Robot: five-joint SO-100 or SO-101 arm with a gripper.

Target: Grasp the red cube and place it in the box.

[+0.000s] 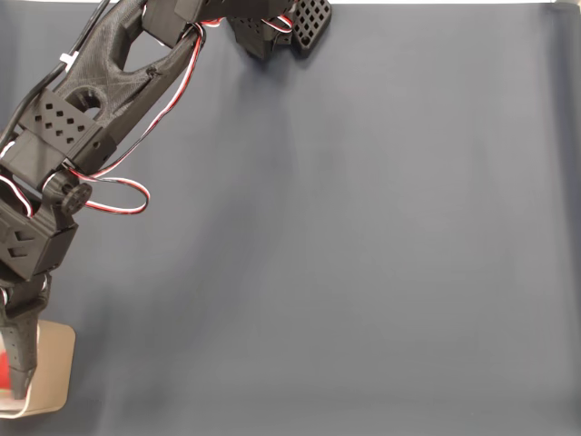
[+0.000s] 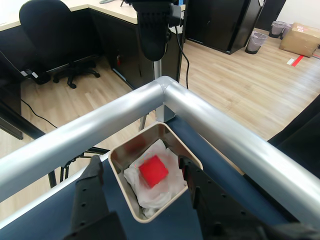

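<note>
In the wrist view the claw [image 2: 142, 172] is seen spread apart, its two matte black printed fingers standing one on each side of the box [image 2: 122, 187], the left finger [image 2: 89, 197] outside the left wall and the right finger [image 2: 195, 187] at the right rim. Nothing is pinched between them. The box is a small beige container with rounded corners and a smooth, slightly glossy inner wall; crumpled white paper or cloth is seen lining its bottom. The red cube [image 2: 153, 170] lies on that white lining, inside the box, between and just ahead of the fingertips, apart from both; its faces are flat and plain. Beyond the box, two smooth silver metal tubes [image 2: 220, 135] meet at a rounded corner along the edge of the dark blue cloth surface [image 2: 180, 220]. In the fixed view the black arm [image 1: 82, 118], with perforated shells and red, white and black wires, is seen reaching down the left edge to the claw [image 1: 14, 377] over the box [image 1: 56, 368], where a sliver of red [image 1: 4, 371] is visible at the picture's edge.
</note>
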